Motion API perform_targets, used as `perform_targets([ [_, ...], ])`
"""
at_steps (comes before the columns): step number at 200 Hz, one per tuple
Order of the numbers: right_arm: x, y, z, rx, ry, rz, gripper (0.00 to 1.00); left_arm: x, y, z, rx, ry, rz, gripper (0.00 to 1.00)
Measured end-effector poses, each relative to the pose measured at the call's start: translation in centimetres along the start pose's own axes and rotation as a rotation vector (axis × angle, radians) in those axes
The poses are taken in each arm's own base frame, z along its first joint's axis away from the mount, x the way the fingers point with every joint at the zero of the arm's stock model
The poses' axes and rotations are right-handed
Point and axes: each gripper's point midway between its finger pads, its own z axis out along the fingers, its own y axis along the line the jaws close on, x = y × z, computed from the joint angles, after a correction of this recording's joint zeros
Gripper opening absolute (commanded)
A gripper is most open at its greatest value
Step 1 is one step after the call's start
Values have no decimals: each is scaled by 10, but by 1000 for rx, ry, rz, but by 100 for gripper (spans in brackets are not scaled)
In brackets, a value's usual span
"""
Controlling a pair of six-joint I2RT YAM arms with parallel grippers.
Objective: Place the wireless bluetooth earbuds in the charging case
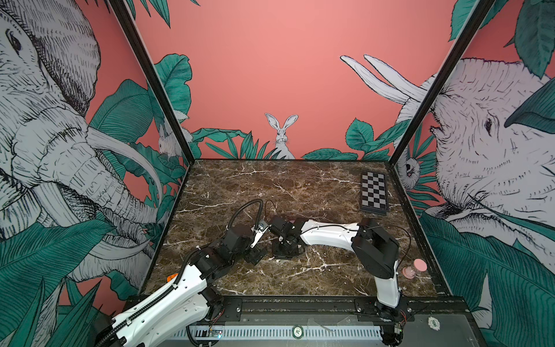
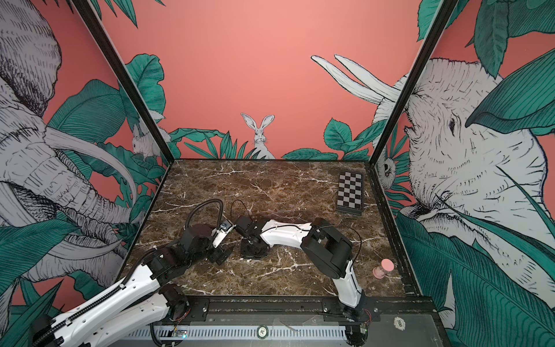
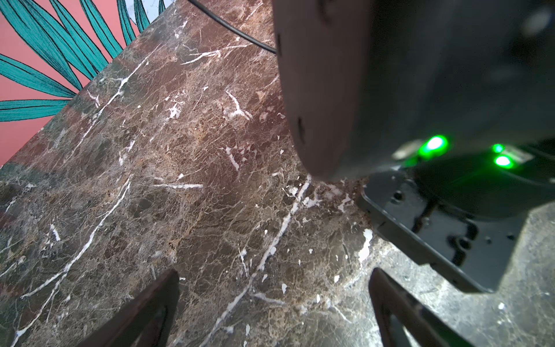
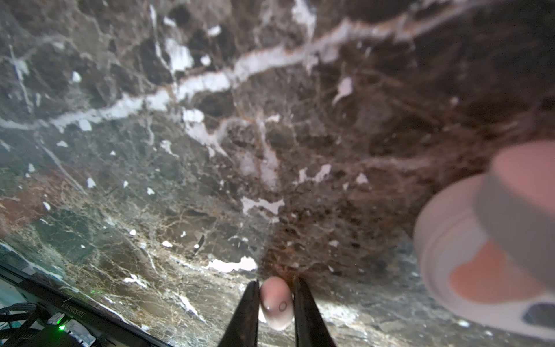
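Observation:
In the right wrist view my right gripper is shut on a tiny pale peach earbud, held just above the marble. Close beside it lies a pale charging case with its lid raised; a peach shape shows in its tray. In both top views the right gripper points down at the table's middle and hides the earbud. My left gripper stands open right beside it, with only bare marble between its fingers.
A pink sand timer stands near the front right edge. A checkerboard plate lies at the back right. The right arm's black wrist block sits close to my left gripper. Patterned walls enclose three sides.

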Motion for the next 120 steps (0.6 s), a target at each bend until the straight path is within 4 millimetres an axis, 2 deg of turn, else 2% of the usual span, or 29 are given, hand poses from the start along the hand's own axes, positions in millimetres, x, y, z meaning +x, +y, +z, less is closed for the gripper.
perform_targets([
  [120,-7,-10,-4,48,-64,-20,21,-2,4,-3,-17,-13,-4,99],
])
